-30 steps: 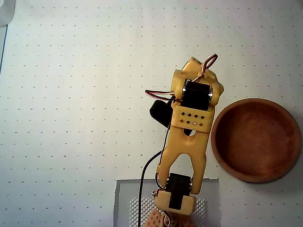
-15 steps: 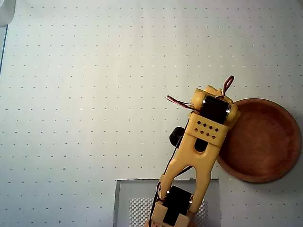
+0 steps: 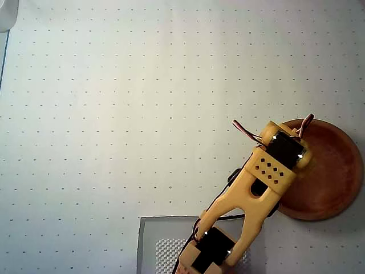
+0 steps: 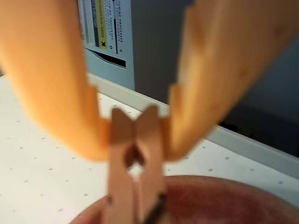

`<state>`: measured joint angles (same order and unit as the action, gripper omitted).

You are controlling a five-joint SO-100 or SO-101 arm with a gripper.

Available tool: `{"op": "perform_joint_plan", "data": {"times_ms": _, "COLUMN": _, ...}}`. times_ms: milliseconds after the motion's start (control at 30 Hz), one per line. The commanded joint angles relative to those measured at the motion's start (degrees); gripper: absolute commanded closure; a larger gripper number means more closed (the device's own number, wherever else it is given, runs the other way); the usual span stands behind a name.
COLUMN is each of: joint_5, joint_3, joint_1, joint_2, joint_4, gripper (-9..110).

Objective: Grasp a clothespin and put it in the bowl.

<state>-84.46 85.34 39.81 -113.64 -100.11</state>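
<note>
In the overhead view we see the yellow arm rising from the bottom edge of the white dotted tabletop and slanting up to the right, its far end lying over the left rim of the bowl. The reddish-brown bowl sits near the right edge of the tabletop, its left part covered by the arm. The arm's base stands on a grey mat at the bottom edge. From above we cannot make out the end effector's fingers or the clothespin, since the arm's upper body hides them. In the wrist view we see the end effector filling the upper frame, its two orange fingers coming down from the top and closed onto the clothespin, one finger pressing each side of its upper end. The light-wood clothespin hangs roughly upright between the fingertips, lower end pointing down toward the bowl, whose reddish rim and inside curve across the bottom of the frame right beneath it. We cannot tell whether the clothespin's lower tip touches the bowl. Behind, the tabletop's far edge meets a pale strip, with a grey box bearing labels beyond it.
</note>
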Motion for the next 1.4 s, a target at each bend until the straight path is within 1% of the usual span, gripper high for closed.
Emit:
{"op": "perform_joint_plan", "data": {"times_ms": 0, "joint_5": -2.9, "joint_3": -0.53, "joint_1": 2.9, "joint_2": -1.67, "joint_4": 0.97, "gripper": 105}}
{"op": "perform_joint_plan", "data": {"times_ms": 200, "joint_5": -5.54, "joint_3": -0.09, "joint_1": 6.86, "joint_2": 3.96, "joint_4": 0.97, "gripper": 105}}
{"op": "perform_joint_plan", "data": {"times_ms": 467, "joint_5": -5.27, "joint_3": -0.53, "joint_1": 7.21, "joint_2": 12.39, "joint_4": 1.58, "gripper": 105}}
{"op": "perform_joint_plan", "data": {"times_ms": 667, "joint_5": -5.1, "joint_3": 0.09, "joint_1": 6.5, "joint_2": 20.92, "joint_4": 11.69, "gripper": 105}}
{"op": "perform_joint_plan", "data": {"times_ms": 767, "joint_5": -5.1, "joint_3": -0.09, "joint_1": 6.24, "joint_2": 24.08, "joint_4": 14.94, "gripper": 105}}
{"op": "perform_joint_plan", "data": {"times_ms": 1000, "joint_5": -4.83, "joint_3": -0.79, "joint_1": 4.13, "joint_2": 27.6, "joint_4": 20.13, "gripper": 105}}
{"op": "perform_joint_plan", "data": {"times_ms": 1100, "joint_5": -2.29, "joint_3": -1.41, "joint_1": 3.78, "joint_2": 28.21, "joint_4": 22.94, "gripper": 105}}
{"op": "perform_joint_plan", "data": {"times_ms": 1367, "joint_5": -0.7, "joint_3": -3.69, "joint_1": 2.81, "joint_2": 35.24, "joint_4": 24.79, "gripper": 105}}
